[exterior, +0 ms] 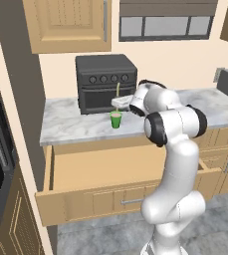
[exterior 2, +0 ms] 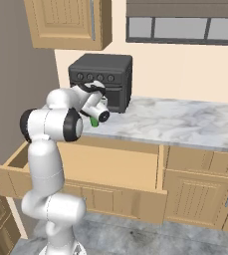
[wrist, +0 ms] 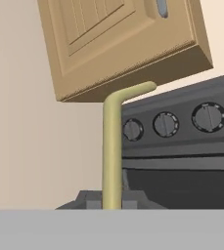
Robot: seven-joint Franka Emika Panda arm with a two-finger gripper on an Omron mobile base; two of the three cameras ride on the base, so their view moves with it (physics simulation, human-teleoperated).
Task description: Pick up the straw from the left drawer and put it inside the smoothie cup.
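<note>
Light wood fills the lower part of both base views: the left drawer (exterior: 130, 172) stands pulled wide open, its panelled front nearest the cameras and its bare floor behind. Above it, along the marble counter (exterior: 70, 127), the white arm reaches forward, and the smoothie cup (exterior: 116, 119) sits at centre frame in the left base view, just in front of the black toaster oven (exterior: 105, 79). The gripper (exterior: 119, 102) hovers right above the cup, its jaws pinched fully shut on the straw (exterior: 118, 90), which rises upright from the fingers. In the hand view the straw (wrist: 112, 151) climbs from between the finger tips (wrist: 86, 199) at bottom centre and bends over near its top, in front of the oven's knobs (wrist: 209, 117), with the wall cabinet (wrist: 118, 39) beyond at the upper part of the frame.

Judging from this, the straw's lower end, which I cannot see clearly, seems near the cup's mouth. If it is off-centre, lowering could catch the rim and tip the small cup, or the thin straw could pivot in the pinch and land on the counter on release.
</note>
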